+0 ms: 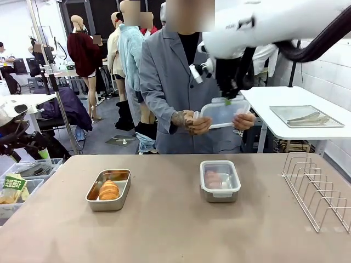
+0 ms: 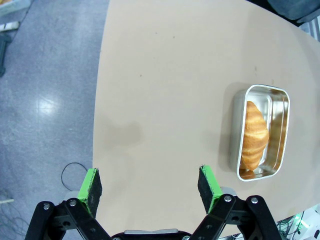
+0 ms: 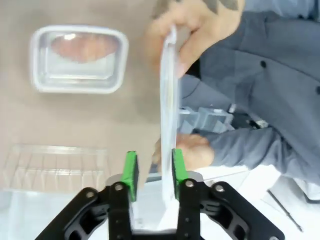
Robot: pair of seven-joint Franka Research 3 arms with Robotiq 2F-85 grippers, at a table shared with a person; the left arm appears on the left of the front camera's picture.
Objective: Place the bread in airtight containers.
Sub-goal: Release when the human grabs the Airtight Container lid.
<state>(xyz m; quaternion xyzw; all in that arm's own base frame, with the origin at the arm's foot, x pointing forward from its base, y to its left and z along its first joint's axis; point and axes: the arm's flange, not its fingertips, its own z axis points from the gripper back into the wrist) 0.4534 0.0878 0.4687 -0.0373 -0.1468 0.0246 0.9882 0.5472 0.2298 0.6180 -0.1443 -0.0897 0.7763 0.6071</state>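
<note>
- On the left of the table (image 1: 175, 230) we see an open steel tin (image 1: 108, 190) with one golden croissant roll (image 1: 108, 189) lying inside, no lid on it.
- The left wrist view shows the left gripper (image 2: 150, 184) hanging above bare tabletop with its jaws spread wide and nothing between the green pads (image 2: 91, 184); that open tin sits off to one side, well apart from the fingers.
- Near the table's middle we see the second tin (image 1: 220, 181), with a clear lid on it and the second roll (image 1: 214, 178) visible through the plastic.
- Beyond the far edge, the person's two hands (image 1: 196, 121) hold a loose clear lid (image 1: 222, 112) up in the air, one hand at each end.
- The right gripper (image 3: 153, 167) is at that lid: in the right wrist view the lid's edge runs between the two green pads, with a gap on one side. It's not pinching the lid but loose around it.
- A wire rack (image 1: 318, 189) stands at the table's right edge.
</note>
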